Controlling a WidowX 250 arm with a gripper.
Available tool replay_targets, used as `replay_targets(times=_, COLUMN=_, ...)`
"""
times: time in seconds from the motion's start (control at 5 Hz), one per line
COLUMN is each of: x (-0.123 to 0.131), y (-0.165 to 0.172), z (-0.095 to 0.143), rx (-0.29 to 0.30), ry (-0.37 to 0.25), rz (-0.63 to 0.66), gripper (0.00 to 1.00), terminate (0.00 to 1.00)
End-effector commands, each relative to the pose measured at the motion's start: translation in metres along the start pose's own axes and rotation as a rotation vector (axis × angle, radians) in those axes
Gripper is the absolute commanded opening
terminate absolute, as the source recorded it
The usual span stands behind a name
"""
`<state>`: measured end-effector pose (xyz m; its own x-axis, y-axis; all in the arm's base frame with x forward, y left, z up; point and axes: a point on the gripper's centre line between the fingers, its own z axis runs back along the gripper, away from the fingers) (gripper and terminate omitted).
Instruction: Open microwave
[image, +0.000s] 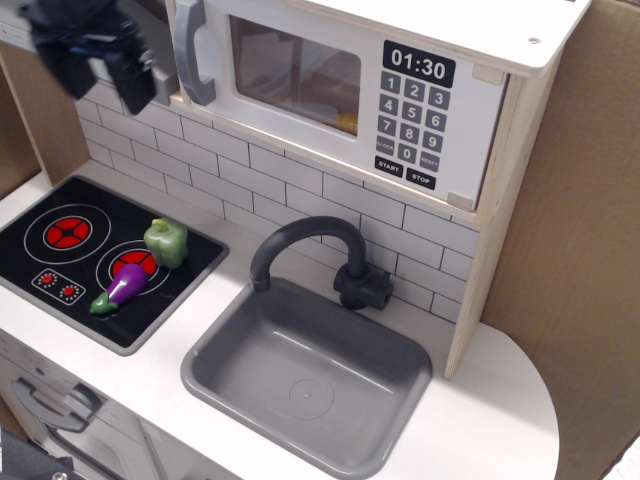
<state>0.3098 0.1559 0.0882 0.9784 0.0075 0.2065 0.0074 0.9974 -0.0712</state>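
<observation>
The microwave (340, 85) is a pale wood box at the top of the toy kitchen. Its white door with a clear window (295, 75) is shut. The grey bar handle (190, 50) stands upright at the door's left edge. The black keypad (412, 122) and the clock reading 01:30 are on the right. My black gripper (100, 72) is blurred at the top left, in front of the grey range hood, a short way left of the handle and not touching it. Its two fingers (133, 82) stand apart, with nothing between them.
A black stovetop (60, 270) at the left holds a green pepper (166, 242) and a purple eggplant (124, 288). A grey sink (305, 375) with a dark faucet (300, 240) sits in the white counter. White tile backsplash runs behind. A brown cardboard wall (580, 250) stands at the right.
</observation>
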Motion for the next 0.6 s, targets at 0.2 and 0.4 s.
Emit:
replay_targets(times=0.2, x=0.053, y=-0.007, z=0.004, rx=0.038, ry=-0.121, rz=-0.060, gripper=1.00, terminate=0.00)
replay_targets(times=0.4, x=0.063, y=-0.005, z=0.005, rx=0.056, ry=-0.153, rz=-0.046, gripper=1.00, terminate=0.00)
